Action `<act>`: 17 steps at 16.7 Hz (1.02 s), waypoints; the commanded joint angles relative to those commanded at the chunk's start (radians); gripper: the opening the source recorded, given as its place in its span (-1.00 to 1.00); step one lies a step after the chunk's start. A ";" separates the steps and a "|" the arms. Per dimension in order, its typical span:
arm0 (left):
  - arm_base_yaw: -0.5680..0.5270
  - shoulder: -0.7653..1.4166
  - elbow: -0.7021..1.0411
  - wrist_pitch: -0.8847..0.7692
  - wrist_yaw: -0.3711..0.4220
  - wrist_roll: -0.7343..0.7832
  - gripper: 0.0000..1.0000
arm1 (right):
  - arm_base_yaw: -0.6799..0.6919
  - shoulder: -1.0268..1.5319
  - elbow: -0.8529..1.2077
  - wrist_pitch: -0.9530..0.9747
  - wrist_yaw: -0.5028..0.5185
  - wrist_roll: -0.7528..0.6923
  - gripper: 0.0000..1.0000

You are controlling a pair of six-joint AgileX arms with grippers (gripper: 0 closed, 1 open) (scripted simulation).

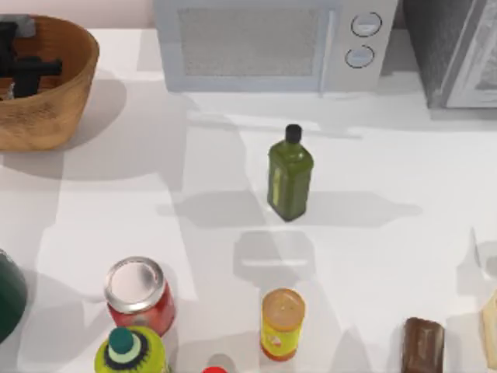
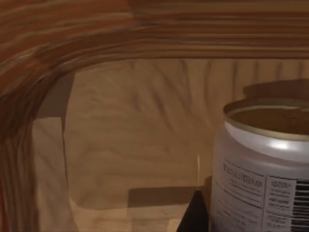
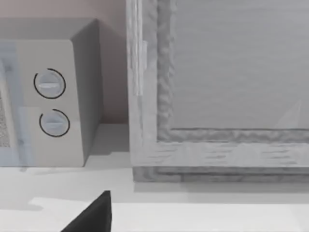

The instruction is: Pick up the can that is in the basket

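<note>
The left tool [image 1: 27,68] is down inside the basket [image 1: 66,93] at the table's ten o'clock corner (whether it is wide or narrow I cannot tell). The can [image 2: 263,169] stands upright just beside it, long axis vertical. The left arm is far nearer.

You have a woven wicker basket [image 1: 46,93] at the far left of the bench [image 1: 388,256], ribbed and rough outside; in the left wrist view its inner wall looks like smooth, grained wood with a soft sheen. Inside it, the can [image 2: 263,169] reads as glossy pale metal with a printed label and a dull tan top. The bench is smooth, matt white. Near you, the red soda can [image 1: 140,295] has a shiny silver metal lid, and the green bottle [image 1: 290,175] looks glossy with a matt black cap.
</note>
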 joint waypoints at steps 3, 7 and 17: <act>0.000 0.000 0.000 0.000 0.000 0.000 -1.00 | 0.000 0.000 0.000 0.000 0.000 0.000 1.00; 0.002 -0.071 -0.046 -0.001 -0.007 -0.012 -1.00 | 0.000 0.000 0.000 0.000 0.000 0.000 1.00; -0.027 -0.685 -0.603 0.327 -0.051 -0.060 -1.00 | 0.000 0.000 0.000 0.000 0.000 0.000 1.00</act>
